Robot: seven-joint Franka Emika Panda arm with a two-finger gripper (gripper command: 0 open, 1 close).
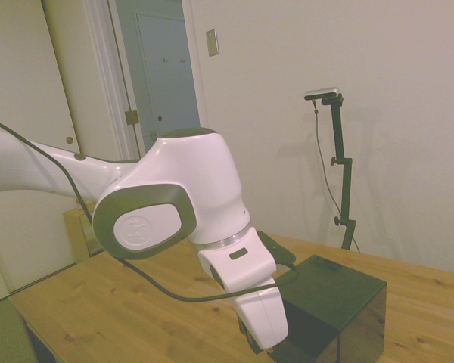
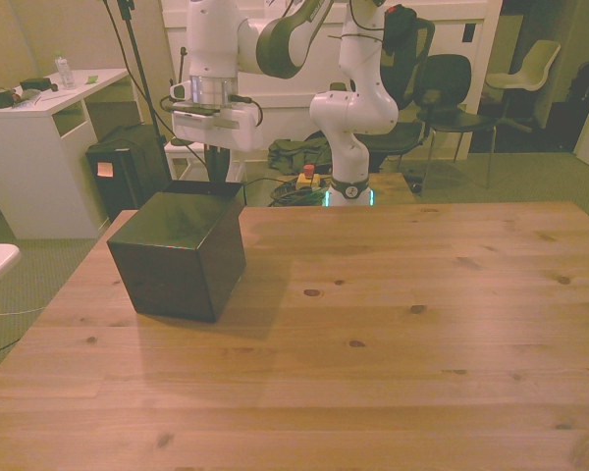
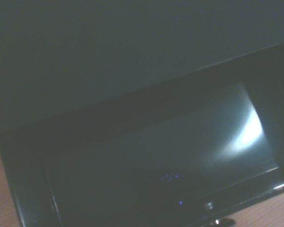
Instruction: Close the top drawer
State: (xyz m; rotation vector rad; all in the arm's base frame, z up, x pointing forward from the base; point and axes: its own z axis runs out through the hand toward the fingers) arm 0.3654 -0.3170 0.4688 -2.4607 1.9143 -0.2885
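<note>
One top drawer – open – one cabinet

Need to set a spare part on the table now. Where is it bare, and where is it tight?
Bare: the wooden table from the black cabinet across to the front view's right edge, plus the near strip before the cabinet. Tight: behind the cabinet, where the open top drawer and the arm sit.
</note>
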